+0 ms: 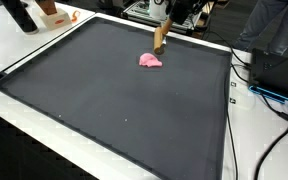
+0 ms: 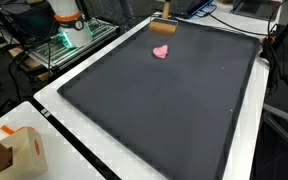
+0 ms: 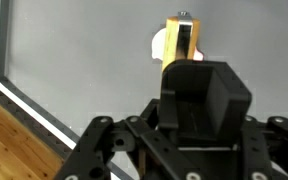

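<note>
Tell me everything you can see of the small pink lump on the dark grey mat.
The small pink lump looks soft and crumpled, perhaps cloth or putty, with an uneven rounded outline. In both exterior views it lies flat on the dark grey mat, near one edge. A tan wooden roller is held up in the gripper, apart from it. Only the mat touches it.

A small pink crumpled lump (image 1: 151, 60) lies on the dark mat (image 1: 104, 100), near its far edge. A tan wooden roller (image 1: 160, 38) is held in the gripper, raised above the mat
</note>
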You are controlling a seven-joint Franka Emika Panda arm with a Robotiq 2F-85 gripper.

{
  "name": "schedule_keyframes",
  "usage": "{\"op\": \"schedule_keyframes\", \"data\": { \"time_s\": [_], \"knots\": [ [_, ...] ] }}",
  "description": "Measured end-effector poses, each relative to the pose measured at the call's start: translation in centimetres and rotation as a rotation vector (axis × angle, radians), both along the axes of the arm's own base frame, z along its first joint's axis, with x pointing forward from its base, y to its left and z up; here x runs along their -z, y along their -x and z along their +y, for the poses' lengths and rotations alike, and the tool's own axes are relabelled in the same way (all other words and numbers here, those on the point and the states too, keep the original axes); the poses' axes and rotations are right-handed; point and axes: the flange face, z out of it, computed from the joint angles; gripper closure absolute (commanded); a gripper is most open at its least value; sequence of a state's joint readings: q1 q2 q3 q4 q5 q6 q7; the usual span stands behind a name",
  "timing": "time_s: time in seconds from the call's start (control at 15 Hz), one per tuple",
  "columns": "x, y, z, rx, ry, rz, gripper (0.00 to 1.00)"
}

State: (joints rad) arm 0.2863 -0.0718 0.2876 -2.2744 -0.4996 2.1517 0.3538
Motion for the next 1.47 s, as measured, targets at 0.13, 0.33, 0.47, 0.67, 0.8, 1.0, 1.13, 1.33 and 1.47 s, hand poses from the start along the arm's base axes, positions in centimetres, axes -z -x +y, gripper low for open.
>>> {"op": "schedule_keyframes", "data": {
  "time_s": [0.13, 0.33, 0.47, 0.67, 0.8, 1.0, 1.13, 1.33, 1.47],
  "knots": [
    [-1.2, -0.7, -1.2, -0.028, -0.030, 0.035, 0.76],
    [-2.9, -1.6, -2.6, -0.085, -0.076, 0.081, 0.76],
    [-3.9, -1.9, -3.2, -0.136, -0.108, 0.112, 0.76],
    [-5.4, -2.1, -4.1, -0.213, -0.143, 0.158, 0.76],
    [-6.2, -2.1, -4.5, -0.271, -0.158, 0.181, 0.76],
    [-7.2, -1.8, -5.2, -0.358, -0.177, 0.216, 0.76],
    [-7.8, -1.7, -5.5, -0.415, -0.194, 0.235, 0.76],
    [-8.5, -1.5, -6.1, -0.473, -0.211, 0.250, 0.51],
    [-8.7, -1.5, -6.4, -0.476, -0.210, 0.255, 0.51]
  ]
}}
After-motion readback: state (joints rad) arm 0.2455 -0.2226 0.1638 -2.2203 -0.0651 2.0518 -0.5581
